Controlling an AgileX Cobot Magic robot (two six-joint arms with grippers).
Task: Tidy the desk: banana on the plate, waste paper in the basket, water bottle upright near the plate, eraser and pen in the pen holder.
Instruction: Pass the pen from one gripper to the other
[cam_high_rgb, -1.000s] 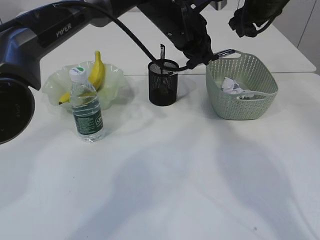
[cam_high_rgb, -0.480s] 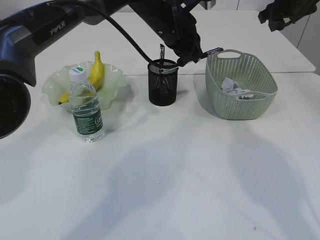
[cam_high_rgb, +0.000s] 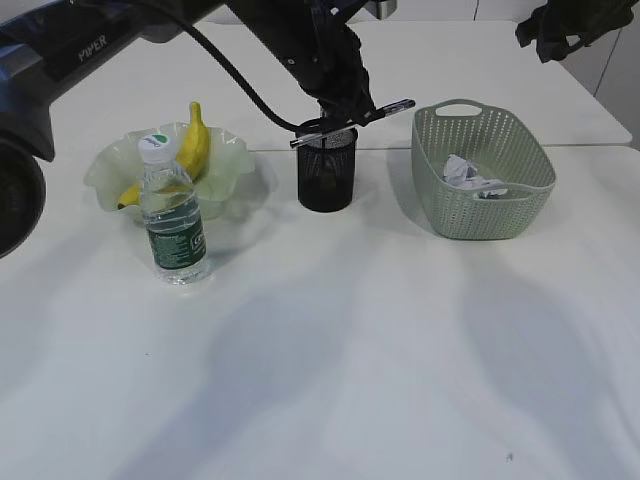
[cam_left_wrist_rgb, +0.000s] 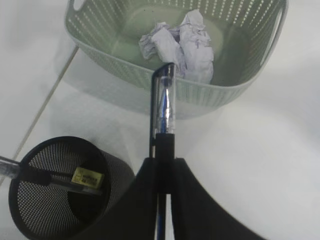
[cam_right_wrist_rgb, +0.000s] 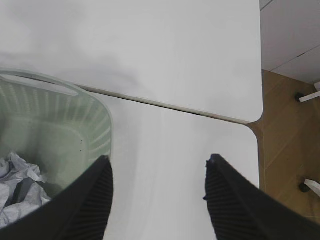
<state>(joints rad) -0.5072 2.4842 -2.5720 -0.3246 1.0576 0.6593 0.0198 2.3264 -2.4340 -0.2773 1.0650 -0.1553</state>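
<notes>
Pen (cam_left_wrist_rgb: 163, 107) nipped crosswise in left gripper (cam_left_wrist_rgb: 163, 150), above holder (cam_high_rgb: 326, 170)

Fingers (cam_left_wrist_rgb: 145, 190) pinched tight on pen, barrel near level, not tip-down; holder below and to one side of fingers, eraser (cam_left_wrist_rgb: 86, 176) and another pen inside; could bridge rim or roll off if let go flat; right gripper (cam_right_wrist_rgb: 157, 172) spread, empty, up beside basket (cam_high_rgb: 485, 170).

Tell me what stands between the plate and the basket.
The pen holder, with the left pincer above it holding a pen; the exterior view shows it.
</notes>
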